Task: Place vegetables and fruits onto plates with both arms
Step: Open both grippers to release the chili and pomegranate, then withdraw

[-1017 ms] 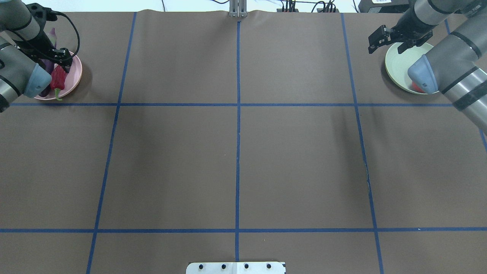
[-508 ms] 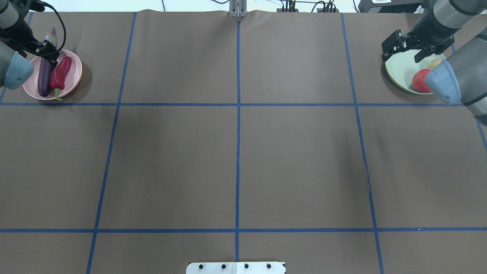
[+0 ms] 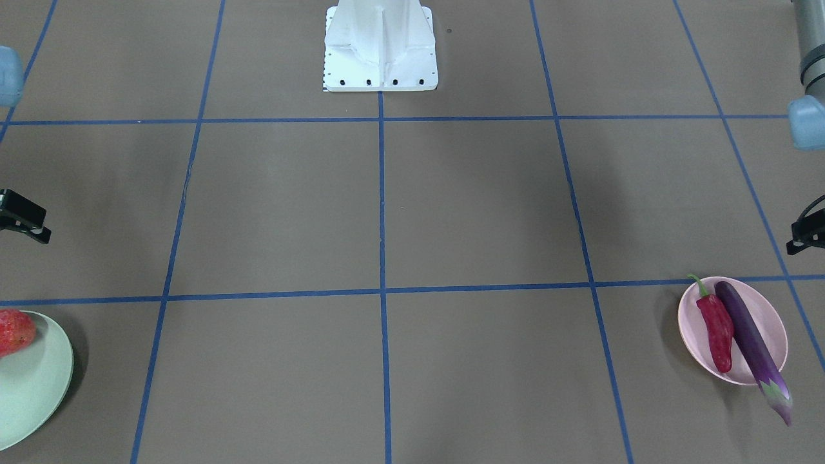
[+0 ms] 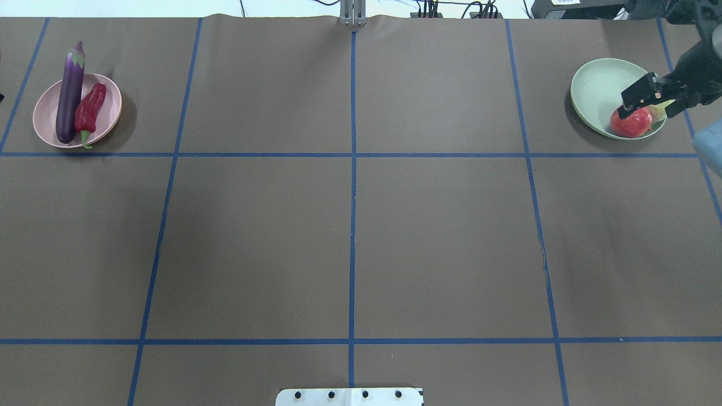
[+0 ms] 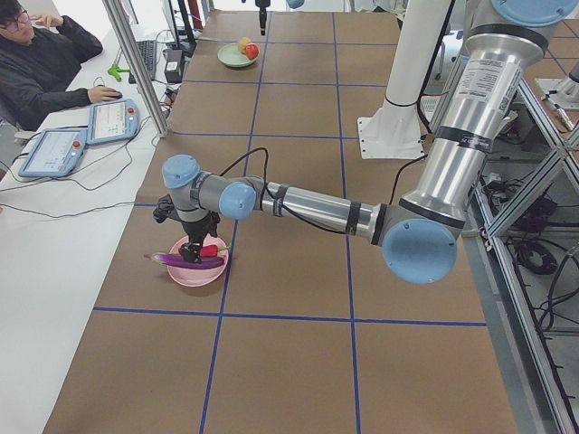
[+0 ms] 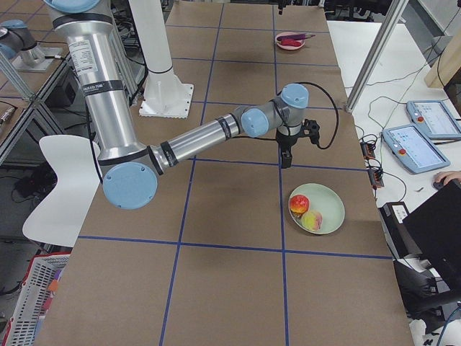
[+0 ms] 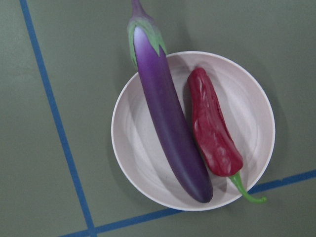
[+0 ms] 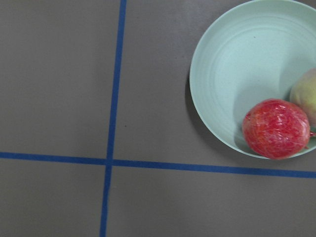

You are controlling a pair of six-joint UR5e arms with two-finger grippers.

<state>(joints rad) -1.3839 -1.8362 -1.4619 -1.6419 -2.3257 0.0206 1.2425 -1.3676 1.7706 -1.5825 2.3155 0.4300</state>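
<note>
Overhead exterior: brown paper-covered bench (image 4: 350,225), ruled into squares by blue tape lines (image 4: 353,186). The white base block (image 3: 380,45) sits at the robot's edge. Beyond the far edge, an operator (image 5: 41,54) sits at a white desk with tablets (image 5: 113,122).

Left arm (image 5: 317,210): reaches out over the pink plate. Right arm (image 6: 202,137): reaches out toward the mint plate.

Pink plate (image 4: 110,107): far-left square, round, shallow, matte. Mint green plate (image 4: 595,90): far-right square, same size.

Eggplant (image 4: 69,96): long, slim, glossy purple. It lies across the pink plate, with its pale green-lilac cap overhanging the far rim.

Pomegranate-like fruit (image 4: 629,123): round, mottled red-orange, on the mint plate against the rim nearest the robot. Peach (image 8: 306,96): yellow-green, touching it on the outboard side.

Chili pepper (image 4: 90,110): wrinkled, red, shorter. It lies just beside the eggplant on the pink plate, and its curved green stem pokes past the near rim.

Right fingers (image 4: 646,97): black, spread apart, holding nothing, raised above the mint plate.

Left fingers (image 5: 192,244): hang over the pink plate. They are spread apart.
</note>
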